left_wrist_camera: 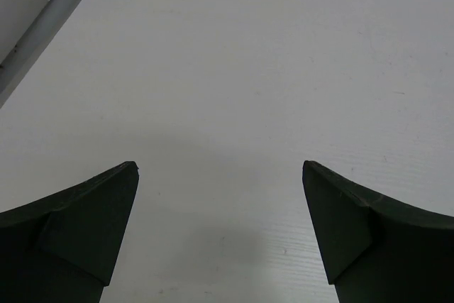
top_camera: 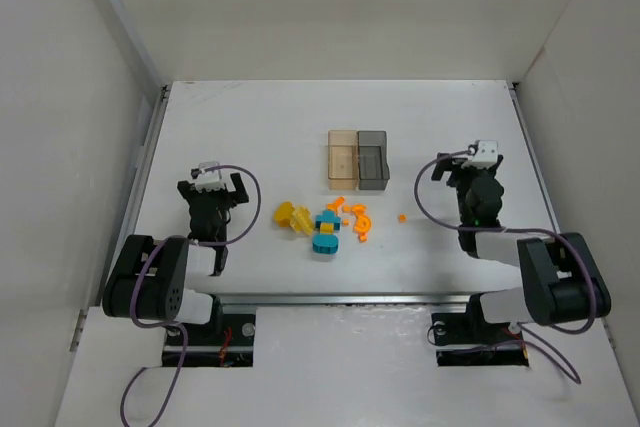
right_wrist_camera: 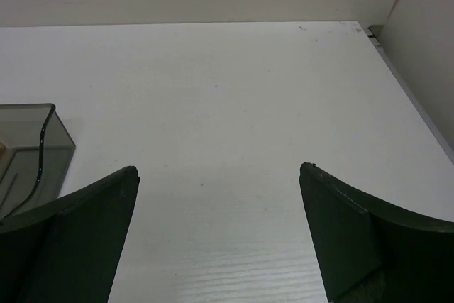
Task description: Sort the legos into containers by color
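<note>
The left claw (left_wrist_camera: pixel 220 168) is wide open and holds nothing, over the white bench (left_wrist_camera: pixel 234 69). The right claw (right_wrist_camera: pixel 218 168) is wide open too, with the grey bin (right_wrist_camera: pixel 28 140) to its left. The legos (top_camera: pixel 326 224) lie on the bench between the arms, near the orange bin (top_camera: pixel 342 157). One orange lego (top_camera: pixel 402 217) sits apart.

Orange, yellow, teal legos (top_camera: pixel 326 220); amber, grey containers (top_camera: pixel 358 147)
</note>
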### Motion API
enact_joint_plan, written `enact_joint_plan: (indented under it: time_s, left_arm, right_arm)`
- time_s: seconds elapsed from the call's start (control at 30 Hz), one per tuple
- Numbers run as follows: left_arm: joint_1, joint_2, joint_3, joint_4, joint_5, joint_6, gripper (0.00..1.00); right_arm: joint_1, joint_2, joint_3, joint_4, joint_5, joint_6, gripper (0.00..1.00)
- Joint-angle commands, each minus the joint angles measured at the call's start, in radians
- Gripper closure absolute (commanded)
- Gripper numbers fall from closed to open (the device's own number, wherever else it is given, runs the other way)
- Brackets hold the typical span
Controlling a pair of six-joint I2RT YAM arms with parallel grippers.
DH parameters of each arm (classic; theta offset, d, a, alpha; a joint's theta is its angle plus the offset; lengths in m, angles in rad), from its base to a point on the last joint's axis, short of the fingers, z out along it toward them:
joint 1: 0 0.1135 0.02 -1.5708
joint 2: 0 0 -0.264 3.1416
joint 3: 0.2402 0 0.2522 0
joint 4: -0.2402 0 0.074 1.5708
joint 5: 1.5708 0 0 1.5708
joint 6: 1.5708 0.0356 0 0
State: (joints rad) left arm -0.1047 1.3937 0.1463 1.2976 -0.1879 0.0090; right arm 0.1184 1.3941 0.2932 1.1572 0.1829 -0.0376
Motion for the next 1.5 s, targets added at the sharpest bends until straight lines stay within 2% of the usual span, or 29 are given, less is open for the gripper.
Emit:
enact_joint_plan:
  time_s: [0.0,0.03,0.1,0.2,0.3,0.37,0.4,0.43,0.5,0.53,0.57,0.6,0.63,0.67,0.73,0.77,0.8,0.83,0.87,0.93,0.97,1.0,1.03,1.13,1.2,1.47]
  left_arm:
    - [-0.004,-0.013,-0.008,0.264,-0.008,-0.001,0.00]
    - [-0.004,-0.013,-0.008,0.264,-0.008,-0.001,0.00]
    - [-0.004,-0.013,-0.008,0.255,-0.008,-0.001,0.00]
    - [-0.004,-0.013,0.001,0.241,0.030,0.020,0.00]
    - [-0.004,-0.034,-0.065,0.357,0.131,0.071,0.00]
    - [-0.004,-0.120,-0.120,0.372,0.189,0.106,0.00]
    - [-0.004,-0.181,-0.120,0.292,0.236,0.130,0.00]
    - [-0.013,-0.353,-0.031,-0.026,0.351,0.237,0.00]
    - [-0.036,-0.485,0.132,-0.438,0.573,0.523,0.00]
    - [-0.049,-0.517,0.210,-0.583,0.682,0.608,0.00]
    - [-0.058,-0.553,0.275,-0.672,0.664,0.623,0.00]
    - [-0.075,-0.562,0.374,-0.749,0.613,0.570,0.00]
    - [-0.085,-0.562,0.416,-0.774,0.478,0.553,0.00]
    - [-0.099,-0.562,0.456,-0.805,0.416,0.552,0.00]
    - [-0.136,-0.527,0.573,-0.941,0.335,0.563,0.00]
    - [-0.147,-0.509,0.608,-0.995,0.287,0.563,0.00]
    - [-0.159,-0.471,0.645,-1.055,0.271,0.554,0.00]
    - [-0.188,-0.452,0.701,-1.162,0.257,0.540,0.00]
    - [-0.200,-0.435,0.722,-1.202,0.245,0.514,0.00]
    - [-0.222,-0.410,0.736,-1.244,0.200,0.383,0.00]
    - [-0.222,-0.410,0.727,-1.244,0.200,0.341,0.00]
    - [-0.231,-0.420,0.710,-1.244,0.162,0.295,0.00]
    - [-0.231,-0.439,0.678,-1.224,0.130,0.213,0.00]
    - [-0.240,-0.462,0.644,-1.215,0.091,0.151,0.00]
    - [-0.240,-0.472,0.618,-1.215,0.091,0.151,0.00]
    - [-0.259,-0.525,0.552,-1.163,0.082,0.169,0.00]
  right_arm:
    - [0.021,-0.114,0.154,-0.316,0.016,0.001,0.00]
    - [0.030,-0.159,0.275,-0.409,0.016,-0.016,0.00]
    - [0.062,-0.194,0.377,-0.584,0.039,-0.126,0.00]
    - [0.177,-0.257,0.530,-0.648,0.107,-0.353,0.00]
    - [0.285,-0.276,0.659,-0.648,0.294,-0.517,0.00]
    - [0.341,-0.264,0.754,-0.648,0.445,-0.564,0.00]
    - [0.358,-0.264,0.786,-0.668,0.492,-0.594,0.00]
    - [0.394,-0.248,0.817,-0.719,0.582,-0.605,0.00]
    - [0.427,-0.235,0.909,-0.821,0.627,-0.630,0.00]
    - [0.444,-0.221,0.931,-0.873,0.642,-0.630,0.00]
    - [0.463,-0.221,0.943,-0.942,0.673,-0.630,0.00]
    - [0.505,-0.211,0.930,-0.942,0.690,-0.630,0.00]
    - [0.524,-0.211,0.913,-0.942,0.699,-0.615,0.00]
    - [0.544,-0.211,0.900,-0.965,0.699,-0.581,0.00]
    - [0.590,-0.211,0.923,-1.159,0.650,-0.449,0.00]
    - [0.590,-0.211,0.948,-1.268,0.597,-0.247,0.00]
    - [0.590,-0.211,0.969,-1.459,0.457,-0.140,0.00]
    - [0.564,-0.211,0.969,-1.519,0.393,-0.048,0.00]
    - [0.549,-0.222,0.945,-1.557,0.338,0.097,0.01]
    - [0.526,-0.233,0.876,-1.606,0.183,0.186,0.12]
    - [0.517,-0.233,0.810,-1.607,0.143,0.223,0.21]
    - [0.517,-0.218,0.787,-1.626,0.106,0.287,0.24]
    - [0.517,-0.193,0.759,-1.660,0.055,0.341,0.34]
    - [0.517,-0.169,0.696,-1.660,0.030,0.404,0.36]
    - [0.462,-0.130,0.649,-1.640,-0.035,0.413,0.36]
    - [0.437,0.095,0.670,-1.640,-0.049,0.364,0.38]
